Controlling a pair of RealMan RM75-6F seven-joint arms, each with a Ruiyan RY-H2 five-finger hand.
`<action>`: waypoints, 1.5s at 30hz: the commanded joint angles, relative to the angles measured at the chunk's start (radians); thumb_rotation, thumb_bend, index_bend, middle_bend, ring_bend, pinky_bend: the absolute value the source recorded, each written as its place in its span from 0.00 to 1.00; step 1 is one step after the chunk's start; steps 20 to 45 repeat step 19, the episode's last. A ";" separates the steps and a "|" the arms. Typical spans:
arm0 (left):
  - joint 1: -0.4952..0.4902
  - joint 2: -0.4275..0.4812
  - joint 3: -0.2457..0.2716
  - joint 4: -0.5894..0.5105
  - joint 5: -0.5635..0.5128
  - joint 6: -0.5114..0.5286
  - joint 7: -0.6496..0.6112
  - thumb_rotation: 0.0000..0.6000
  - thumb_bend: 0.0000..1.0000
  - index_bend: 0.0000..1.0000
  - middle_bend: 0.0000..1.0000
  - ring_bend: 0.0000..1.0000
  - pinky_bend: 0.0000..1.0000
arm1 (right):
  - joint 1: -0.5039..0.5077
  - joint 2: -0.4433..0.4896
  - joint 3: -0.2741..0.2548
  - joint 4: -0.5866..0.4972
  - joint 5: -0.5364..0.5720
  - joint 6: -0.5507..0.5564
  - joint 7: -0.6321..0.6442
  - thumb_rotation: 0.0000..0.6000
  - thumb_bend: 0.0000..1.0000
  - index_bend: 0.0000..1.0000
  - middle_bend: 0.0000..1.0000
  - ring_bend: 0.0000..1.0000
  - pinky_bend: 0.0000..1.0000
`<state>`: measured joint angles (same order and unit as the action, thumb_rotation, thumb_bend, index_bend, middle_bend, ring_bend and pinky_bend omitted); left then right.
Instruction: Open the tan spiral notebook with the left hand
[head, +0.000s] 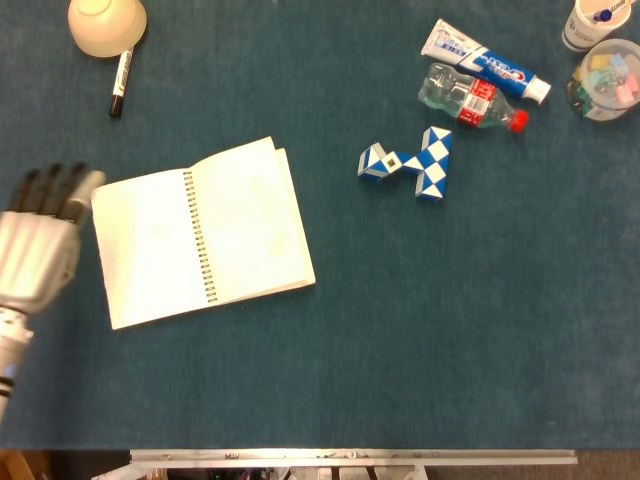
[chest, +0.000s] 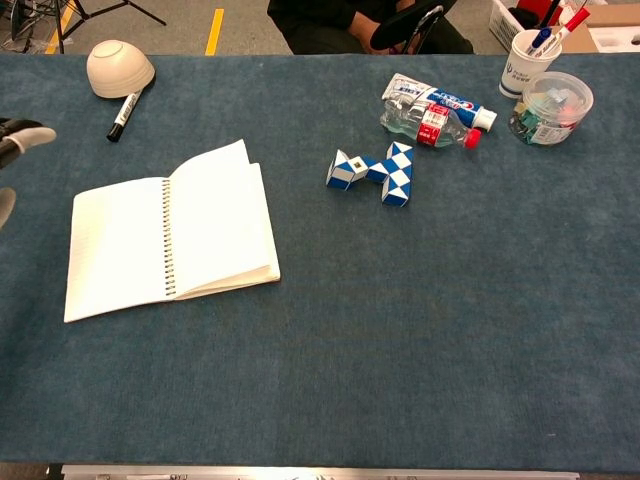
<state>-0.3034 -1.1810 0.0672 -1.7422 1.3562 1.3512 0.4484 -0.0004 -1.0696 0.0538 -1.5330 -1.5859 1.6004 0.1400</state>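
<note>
Head view: tan spiral notebook (head: 200, 233) lies open, pages blank. Grey left hand (head: 38, 245) beside it, fingers apart, holding nothing. Toothpaste tube (head: 484, 62) fine print unreadable.

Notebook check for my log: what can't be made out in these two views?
- Notebook cover: lying open in both views, pages hide it.
- Left hand: cut off by the chest view's left edge; only fingertips show.
- Right hand: in neither view.
- Toothpaste tube fine print: too small.
</note>
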 joint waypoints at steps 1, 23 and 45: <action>0.060 0.001 -0.020 0.047 -0.019 0.060 -0.088 1.00 0.61 0.05 0.05 0.00 0.09 | 0.004 0.003 -0.001 -0.008 0.000 -0.006 -0.010 1.00 0.35 0.11 0.24 0.09 0.16; 0.202 0.027 -0.028 0.099 -0.018 0.138 -0.337 1.00 0.60 0.04 0.05 0.00 0.09 | 0.020 0.004 -0.006 -0.043 -0.011 -0.024 -0.048 1.00 0.36 0.11 0.24 0.09 0.16; 0.202 0.027 -0.028 0.099 -0.018 0.138 -0.337 1.00 0.60 0.04 0.05 0.00 0.09 | 0.020 0.004 -0.006 -0.043 -0.011 -0.024 -0.048 1.00 0.36 0.11 0.24 0.09 0.16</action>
